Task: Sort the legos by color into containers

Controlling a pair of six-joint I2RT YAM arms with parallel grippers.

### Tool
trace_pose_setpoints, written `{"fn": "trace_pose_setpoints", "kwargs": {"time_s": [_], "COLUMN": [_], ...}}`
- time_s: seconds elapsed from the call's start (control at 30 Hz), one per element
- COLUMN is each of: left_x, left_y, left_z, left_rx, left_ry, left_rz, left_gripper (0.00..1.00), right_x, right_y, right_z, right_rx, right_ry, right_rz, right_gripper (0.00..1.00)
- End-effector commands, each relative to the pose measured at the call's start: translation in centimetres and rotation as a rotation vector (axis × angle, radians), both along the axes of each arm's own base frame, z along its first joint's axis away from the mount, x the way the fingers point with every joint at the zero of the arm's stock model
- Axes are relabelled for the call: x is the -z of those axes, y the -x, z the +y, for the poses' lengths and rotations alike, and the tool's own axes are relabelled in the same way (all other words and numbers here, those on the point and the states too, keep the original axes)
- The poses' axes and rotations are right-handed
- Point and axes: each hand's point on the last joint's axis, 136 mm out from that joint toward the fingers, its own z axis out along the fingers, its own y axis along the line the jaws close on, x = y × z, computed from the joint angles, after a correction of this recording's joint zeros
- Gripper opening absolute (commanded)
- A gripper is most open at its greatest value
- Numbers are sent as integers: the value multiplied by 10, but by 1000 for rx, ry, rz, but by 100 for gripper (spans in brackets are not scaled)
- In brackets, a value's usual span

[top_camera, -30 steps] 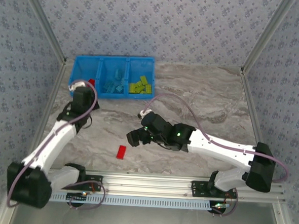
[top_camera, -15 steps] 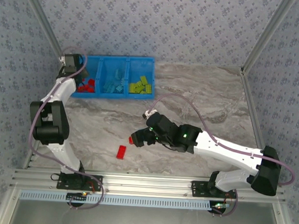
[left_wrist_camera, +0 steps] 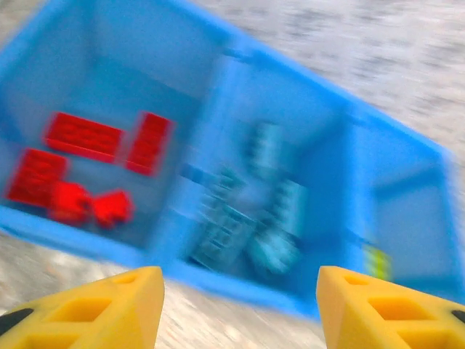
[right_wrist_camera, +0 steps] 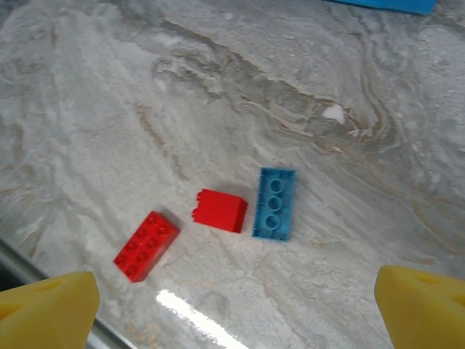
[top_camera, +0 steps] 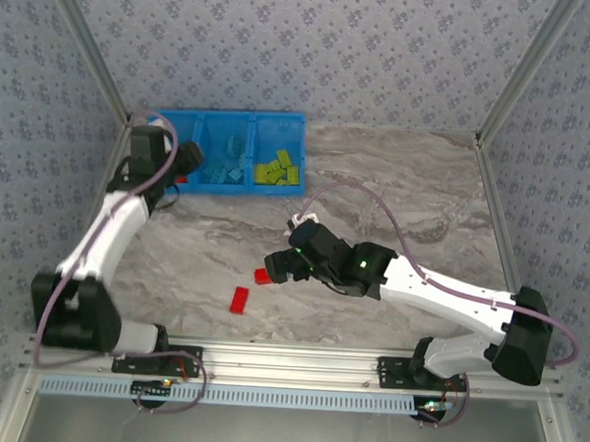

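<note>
Three pieces are seen loose on the table (right_wrist_camera: 327, 65): a long red lego (right_wrist_camera: 146, 246), a short red lego (right_wrist_camera: 220, 210) near it, and a light blue lego (right_wrist_camera: 274, 203) just beside that. Above them the right pincer (right_wrist_camera: 232, 305) is spread wide, nothing held. Red legos (left_wrist_camera: 80, 138), light blue legos (left_wrist_camera: 276, 218) and yellow-green legos (left_wrist_camera: 376, 260) are seen in separate compartments of the containers (left_wrist_camera: 218, 94) at the table's far left, where the left pincer (left_wrist_camera: 236, 305) is held apart, empty.

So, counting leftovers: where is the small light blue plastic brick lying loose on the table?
In the right wrist view, the light blue brick lies on the marble table near mid-frame, just right of the small red plastic brick.
</note>
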Motion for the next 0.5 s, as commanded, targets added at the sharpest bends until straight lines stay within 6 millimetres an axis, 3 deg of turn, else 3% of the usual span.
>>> {"fn": "trace_pose_setpoints", "kwargs": {"time_s": [0.0, 0.1, 0.23, 0.33, 0.47], "left_x": [-19, -15, -3, 9, 17], "left_y": [65, 120, 178, 212, 240], "left_z": [-53, -87, -111, -104, -87], "left_rx": [187, 320, 474, 552, 641], "left_ry": [-66, -117, -188, -299, -382], "left_rz": [-46, -37, 26, 113, 194], "left_gripper": [58, 59, 60, 62, 69], "right_x": [12, 31, 59, 78, 100], "right_y": [-17, -28, -34, -35, -39], "right_z": [-9, -13, -10, -2, 12], "right_rx": [107, 158, 159, 147, 131], "right_ry": [41, 32, 40, 68, 66], "right_rz": [6, 53, 136, 173, 219], "right_gripper": [100, 100, 96, 91, 83]}}
